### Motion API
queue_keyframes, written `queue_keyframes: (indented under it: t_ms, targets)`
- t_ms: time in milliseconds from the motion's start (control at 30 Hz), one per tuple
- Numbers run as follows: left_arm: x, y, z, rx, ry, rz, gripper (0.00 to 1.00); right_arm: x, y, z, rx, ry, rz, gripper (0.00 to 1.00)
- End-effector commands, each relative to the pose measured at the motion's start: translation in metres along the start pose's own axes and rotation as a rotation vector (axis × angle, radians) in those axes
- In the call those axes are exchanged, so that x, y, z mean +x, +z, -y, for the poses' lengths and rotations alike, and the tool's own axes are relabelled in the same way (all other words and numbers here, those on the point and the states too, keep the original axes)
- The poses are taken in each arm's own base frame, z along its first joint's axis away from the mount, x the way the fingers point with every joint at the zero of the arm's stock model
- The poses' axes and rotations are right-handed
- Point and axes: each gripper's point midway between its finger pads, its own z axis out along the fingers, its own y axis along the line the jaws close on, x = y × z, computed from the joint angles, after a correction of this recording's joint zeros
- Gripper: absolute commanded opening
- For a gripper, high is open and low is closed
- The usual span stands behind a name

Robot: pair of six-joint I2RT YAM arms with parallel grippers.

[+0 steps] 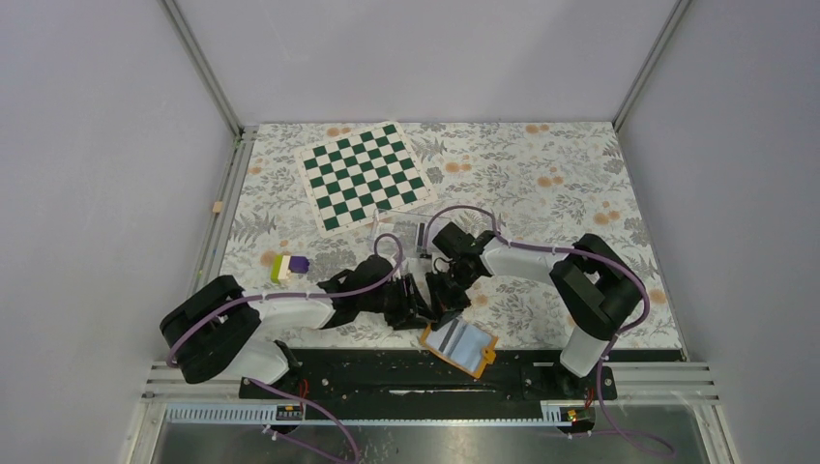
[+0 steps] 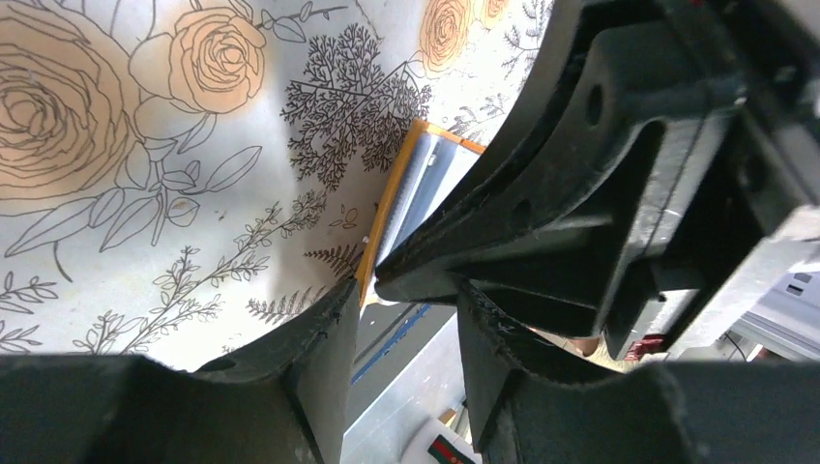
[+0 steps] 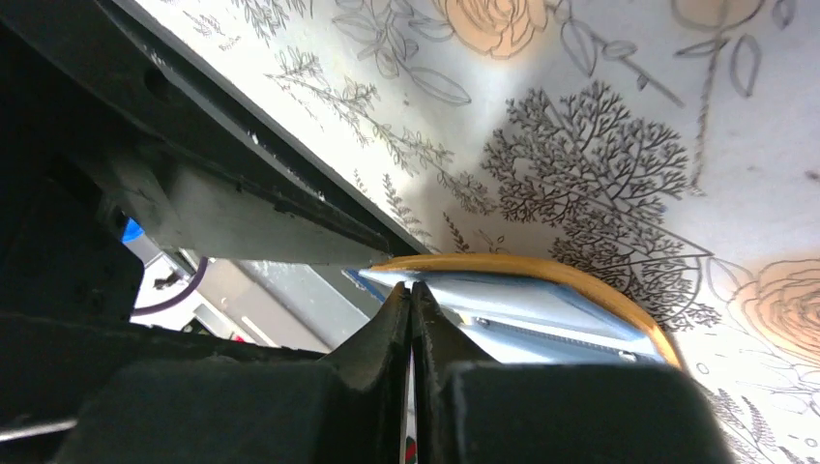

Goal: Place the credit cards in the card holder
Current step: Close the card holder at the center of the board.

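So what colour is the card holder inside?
The card holder is light blue inside, orange-edged; clearest in the right wrist view.

Your left arm (image 1: 290, 311) and right arm (image 1: 527, 259): white shells, black joints. Purple cable (image 1: 462, 210) runs back from the left claw (image 1: 423, 317) and right claw (image 1: 448, 311), both matte black.

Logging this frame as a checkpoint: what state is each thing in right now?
card holder: lying open, blue inside up.
left gripper: fingers open.
right gripper: fingers shut, tips at the holder's edge.
clear box: lid state unclear.
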Motion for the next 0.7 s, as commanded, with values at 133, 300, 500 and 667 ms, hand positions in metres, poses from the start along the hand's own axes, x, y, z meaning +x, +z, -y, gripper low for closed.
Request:
queue_keyframes:
  t_ms: [133, 300, 500, 667]
  targets:
    - [-0.003, 0.003, 0.018, 0.014, 0.087, -0.016, 0.43, -0.012, -0.019, -0.011, 0.042, -0.051, 0.103, 0.08]
    - [-0.001, 0.008, 0.023, 0.052, 0.095, -0.038, 0.44, 0.007, -0.03, 0.007, 0.115, -0.022, 0.136, 0.09]
    - [-0.005, 0.013, 0.017, -0.009, 0.116, -0.04, 0.48, 0.023, -0.043, 0.029, 0.206, 0.005, 0.193, 0.09]
    - [-0.019, 0.007, 0.005, -0.165, 0.197, -0.004, 0.54, 0.04, -0.04, 0.06, 0.322, 0.057, 0.144, 0.03]
